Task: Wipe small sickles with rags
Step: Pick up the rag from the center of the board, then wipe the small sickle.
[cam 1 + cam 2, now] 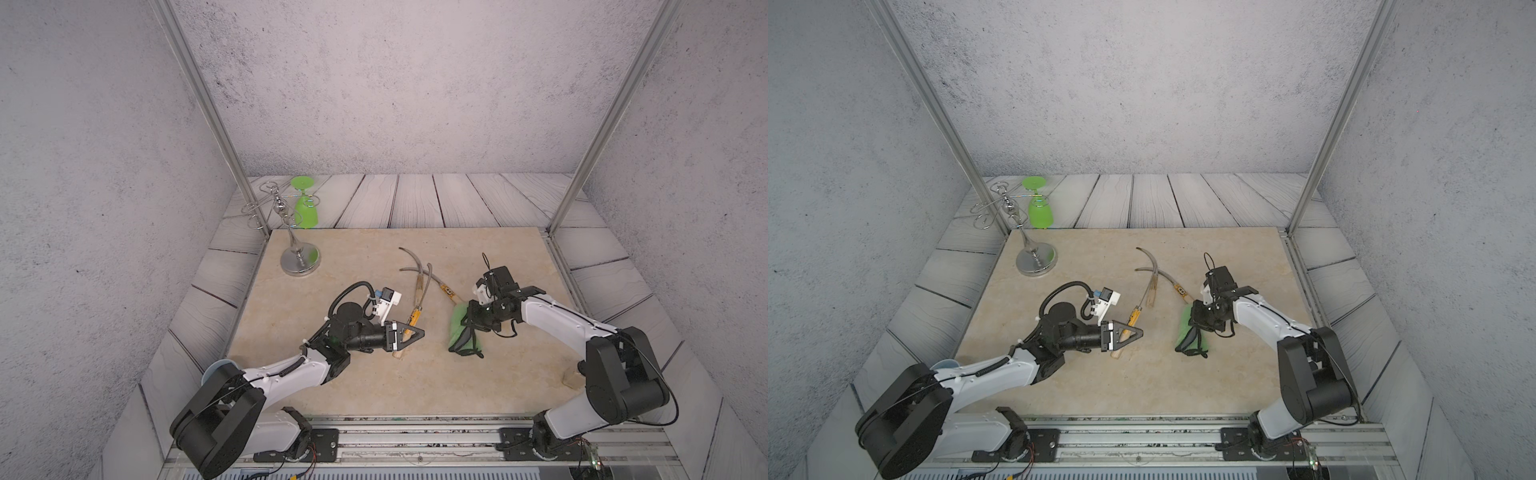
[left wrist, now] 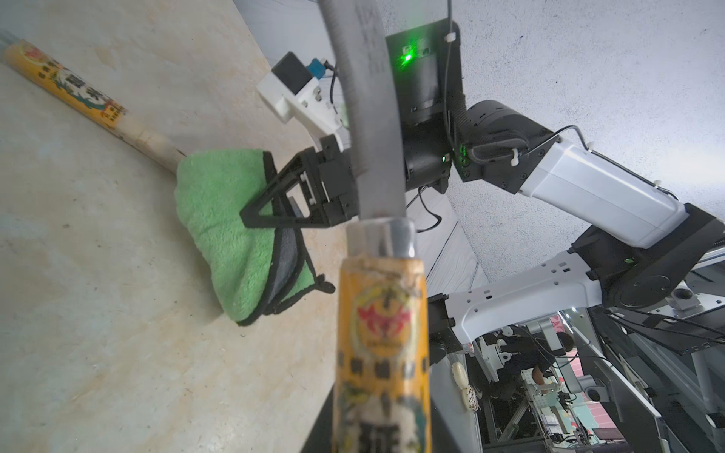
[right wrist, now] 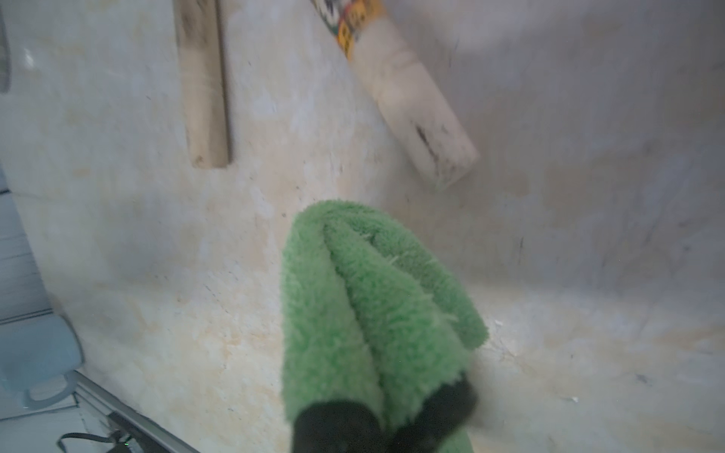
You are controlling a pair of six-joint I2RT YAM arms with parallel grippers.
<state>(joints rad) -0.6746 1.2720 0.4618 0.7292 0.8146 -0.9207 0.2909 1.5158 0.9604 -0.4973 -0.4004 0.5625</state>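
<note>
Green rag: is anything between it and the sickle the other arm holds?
Yes, a loose sickle. The labelled one lies on the tabletop between the green rag, pinched in the right gripper, and the blade of the held sickle in the left gripper.

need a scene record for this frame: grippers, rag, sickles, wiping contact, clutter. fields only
left gripper: shut on held sickle, gripping its orange-labelled handle
right gripper: shut on rag
rag: green, folded, black trim
loose sickles: plain-handled sickle and labelled sickle, both lying on the tabletop between the arms
wiping contact: none; the rag is apart from the held blade
clutter: glass rack at the back left, with a green glass hanging upside down
</note>
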